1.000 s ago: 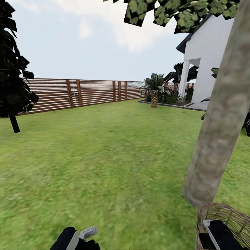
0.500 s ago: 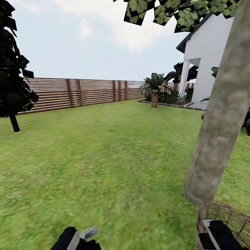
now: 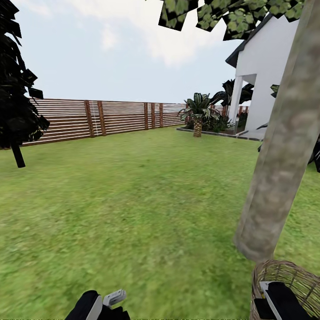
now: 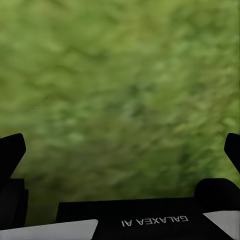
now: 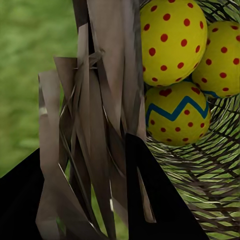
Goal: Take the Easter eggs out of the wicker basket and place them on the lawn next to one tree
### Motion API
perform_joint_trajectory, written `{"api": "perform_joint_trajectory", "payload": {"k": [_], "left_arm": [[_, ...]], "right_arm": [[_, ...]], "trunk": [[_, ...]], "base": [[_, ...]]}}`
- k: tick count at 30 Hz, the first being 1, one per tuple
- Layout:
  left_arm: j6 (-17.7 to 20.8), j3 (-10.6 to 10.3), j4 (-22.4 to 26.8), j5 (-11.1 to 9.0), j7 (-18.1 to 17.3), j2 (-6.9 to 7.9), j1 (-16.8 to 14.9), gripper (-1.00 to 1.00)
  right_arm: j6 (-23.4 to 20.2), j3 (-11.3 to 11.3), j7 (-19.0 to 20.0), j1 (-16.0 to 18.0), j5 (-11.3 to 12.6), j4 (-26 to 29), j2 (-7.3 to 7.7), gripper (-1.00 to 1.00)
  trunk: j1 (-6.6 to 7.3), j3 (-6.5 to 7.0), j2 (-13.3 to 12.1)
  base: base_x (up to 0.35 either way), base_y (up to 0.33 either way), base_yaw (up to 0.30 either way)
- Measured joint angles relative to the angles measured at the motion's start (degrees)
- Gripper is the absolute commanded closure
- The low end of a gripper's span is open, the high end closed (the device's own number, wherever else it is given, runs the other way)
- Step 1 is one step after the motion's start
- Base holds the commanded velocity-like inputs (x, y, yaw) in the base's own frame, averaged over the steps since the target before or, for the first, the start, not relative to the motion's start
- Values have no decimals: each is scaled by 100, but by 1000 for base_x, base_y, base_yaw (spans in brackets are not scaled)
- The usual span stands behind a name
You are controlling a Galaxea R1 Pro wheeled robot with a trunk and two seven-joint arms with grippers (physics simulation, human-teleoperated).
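- Easter eggs, three of them, lie together inside the wicker basket (image 5: 210, 175); the right wrist view shows them touching one another against the woven wall.
- One egg (image 5: 172, 40) is bright yellow with red dots all over it.
- A second egg (image 5: 222, 57) beside it has the same yellow shell and red dots, with a trace of blue-green band at its lower edge.
- The third egg (image 5: 175, 117) sits against the other two and carries a clear blue-green zigzag band across its middle, red dots above and below the band.
- In the head view the basket (image 3: 284, 273) is brown open weave with a round rim, held up off the lawn (image 3: 146, 195) by the right gripper in front of the foot of the tree (image 3: 278, 155), whose thick grey-brown mottled trunk leans slightly.
- The right gripper (image 3: 278, 298) is down inside the basket's mouth; its dark fingers (image 5: 155, 200) straddle the flat brown strips of the wall and hold the basket by it.
- The left gripper (image 3: 113, 298) hangs low over bare grass, its two dark fingertips (image 4: 11, 152) spread wide apart with nothing between them.
- Further off stand a brown slatted fence (image 3: 111, 118), a white house (image 3: 266, 84) and a dark narrow tree (image 3: 15, 89).
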State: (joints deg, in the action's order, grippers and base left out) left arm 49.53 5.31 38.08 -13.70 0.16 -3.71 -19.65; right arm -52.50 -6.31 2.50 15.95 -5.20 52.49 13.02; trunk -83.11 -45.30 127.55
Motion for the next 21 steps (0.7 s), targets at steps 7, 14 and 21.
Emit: {"api": "perform_joint_trajectory", "payload": {"k": [7,14,21], "left_arm": [[0,-8,-2,-6,0,-14,-1,-100],[-2,-1,-3,-7,-6,-17,2,-100],[0,-3,-9,0,0,-26,1,-100]], "right_arm": [[2,2,1,2,-9,1,2,100],[-2,3,0,1,11,2,-35,100],[1,-4,1,0,18,0,-36,100]], "trunk": [[3,0,2],[2,0,2],[-88,-72,160]], "base": [[161,-5,0],[299,-91,0],[8,-3,0]]}}
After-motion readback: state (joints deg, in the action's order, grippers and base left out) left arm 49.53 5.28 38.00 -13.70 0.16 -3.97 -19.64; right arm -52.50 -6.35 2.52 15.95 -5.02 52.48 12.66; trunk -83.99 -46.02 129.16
